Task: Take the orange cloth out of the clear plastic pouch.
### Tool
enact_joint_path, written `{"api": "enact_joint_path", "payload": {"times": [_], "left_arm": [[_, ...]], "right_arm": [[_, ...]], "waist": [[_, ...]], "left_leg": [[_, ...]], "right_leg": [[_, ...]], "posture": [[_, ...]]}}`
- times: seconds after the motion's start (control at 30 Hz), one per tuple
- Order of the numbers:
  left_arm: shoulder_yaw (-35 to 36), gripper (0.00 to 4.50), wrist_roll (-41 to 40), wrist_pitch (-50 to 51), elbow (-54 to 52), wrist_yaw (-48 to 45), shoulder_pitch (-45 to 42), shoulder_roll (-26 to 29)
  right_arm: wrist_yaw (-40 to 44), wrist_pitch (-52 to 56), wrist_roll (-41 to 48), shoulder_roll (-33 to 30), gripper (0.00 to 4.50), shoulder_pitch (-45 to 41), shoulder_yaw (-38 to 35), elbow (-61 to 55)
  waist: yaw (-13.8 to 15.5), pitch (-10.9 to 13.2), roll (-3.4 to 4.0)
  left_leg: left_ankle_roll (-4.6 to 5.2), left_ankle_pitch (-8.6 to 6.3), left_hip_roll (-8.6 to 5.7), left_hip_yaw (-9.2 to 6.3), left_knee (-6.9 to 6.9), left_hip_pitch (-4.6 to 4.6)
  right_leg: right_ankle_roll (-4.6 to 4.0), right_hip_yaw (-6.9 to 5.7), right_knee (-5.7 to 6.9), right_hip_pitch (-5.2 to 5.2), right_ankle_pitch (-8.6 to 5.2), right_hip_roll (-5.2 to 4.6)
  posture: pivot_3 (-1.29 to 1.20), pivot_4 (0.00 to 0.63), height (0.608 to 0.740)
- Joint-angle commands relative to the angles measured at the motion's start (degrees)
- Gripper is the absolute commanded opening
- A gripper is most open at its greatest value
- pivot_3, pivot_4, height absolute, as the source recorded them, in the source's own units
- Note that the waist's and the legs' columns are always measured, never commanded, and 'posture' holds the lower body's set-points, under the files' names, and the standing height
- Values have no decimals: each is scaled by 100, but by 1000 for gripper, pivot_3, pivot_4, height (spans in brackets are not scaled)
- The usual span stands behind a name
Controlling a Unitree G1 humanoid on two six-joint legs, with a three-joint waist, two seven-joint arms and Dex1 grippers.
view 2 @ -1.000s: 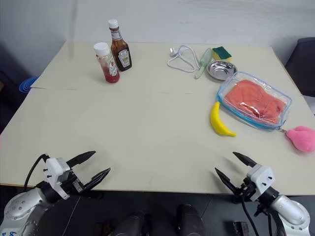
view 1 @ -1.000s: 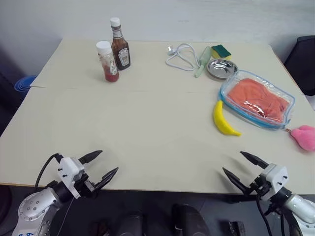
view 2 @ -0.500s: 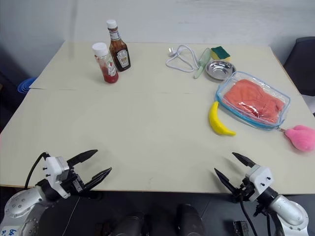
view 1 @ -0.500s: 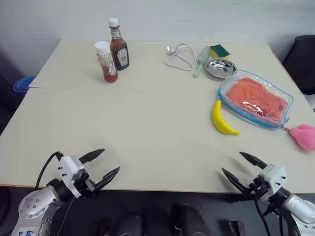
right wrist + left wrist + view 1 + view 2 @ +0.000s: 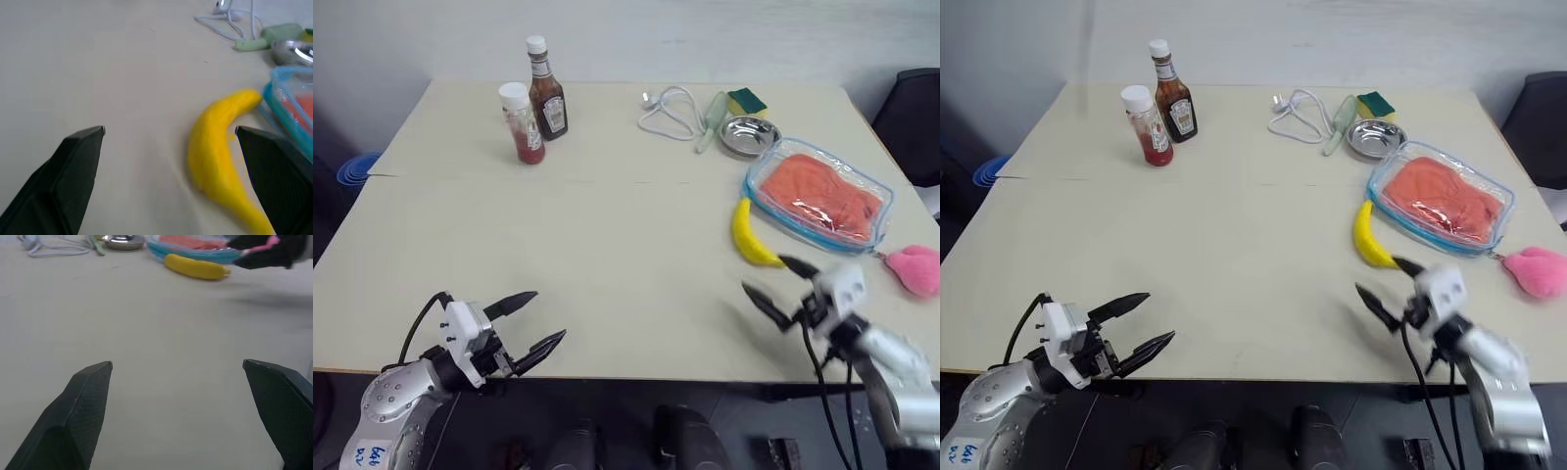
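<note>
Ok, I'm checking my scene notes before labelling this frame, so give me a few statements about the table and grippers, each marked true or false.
1. The orange cloth lies inside the clear plastic pouch. True.
2. The right gripper is shut on the banana. False: it is open and holds nothing, just short of the banana.
3. The steel bowl sits beyond the pouch. True.
4. The left gripper is shut. False: it is open over the table's near edge.
5. The pink pom-pom lies in the bowl. False: it lies on the table beside the pouch.
</note>
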Motion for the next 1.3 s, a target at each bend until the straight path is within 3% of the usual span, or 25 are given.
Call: {"api": "enact_joint_path", "payload": {"times": [0.03,0.17,0.37,0.53,0.63,0.73,0.83,1.17,1.2,1.3], "left_arm": [[-146,4493,-307,282,-476,80,-108,11],[-219,4493,-621,600,-717,333,-329,-126],[-552,4500,-508,707,-960,183,-565,20],[-864,4500,-405,643,-750,172,-784,-123],[-1070,4500,-270,567,-532,48,-943,-153],[-1172,4500,-196,512,-443,-17,-1045,-149],[-1107,4500,-203,492,-401,-37,-1081,-106],[-1163,4500,-83,359,-332,-148,-1122,-104],[-1181,4500,-73,350,-308,-156,-1143,-115],[-1240,4500,-52,331,-253,-181,-1206,-141]], "right_arm": [[79,536,-340,-167,4500,-533,442,533],[-177,1032,-874,-129,4500,-1476,883,1671],[44,1844,-888,-316,2523,-2111,893,2255],[323,2216,-774,-904,863,-1737,520,1906],[520,1763,-570,-915,36,-1538,216,1681],[731,1491,-157,-749,36,-1490,-149,1446],[773,1773,-155,-946,771,-1292,-141,1116],[383,1846,-714,-831,4266,-1904,398,1718],[461,1864,-766,-811,4471,-1971,522,1816],[605,2014,-807,-706,4471,-2210,762,2195]], "waist": [[33,0,0],[17,0,0],[3,-15,-27],[114,-15,-26],[159,-15,-26],[152,-14,-26],[133,-12,-22],[15,-10,-20],[14,-10,-19],[16,-10,-19]], "left_leg": [[-2,0,2,-8,-1,0],[8,7,-9,-11,8,-20],[18,13,-15,-6,20,4],[19,10,-19,-21,17,-2],[22,7,-22,-24,14,-10],[24,8,-25,-19,15,-15],[21,11,-23,-16,15,-25],[8,20,-18,-14,15,-25],[8,21,-17,-15,14,-25],[8,21,-17,-14,14,-26]], "right_leg": [[-4,-5,1,1,-3,1],[-6,-12,1,-1,-3,-2],[12,-10,-6,27,7,-6],[12,-11,-8,27,7,-10],[12,-12,-18,27,7,-10],[15,-13,-23,25,8,-9],[16,-12,-18,13,9,-6],[17,-13,-12,8,9,-1],[17,-13,-11,6,9,-1],[17,-13,-10,6,9,-1]], "posture": [[0,150,740],[0,150,740],[0,150,740],[0,150,740],[0,150,740],[0,150,740],[0,150,740],[0,150,740],[0,150,740],[0,150,740]]}}
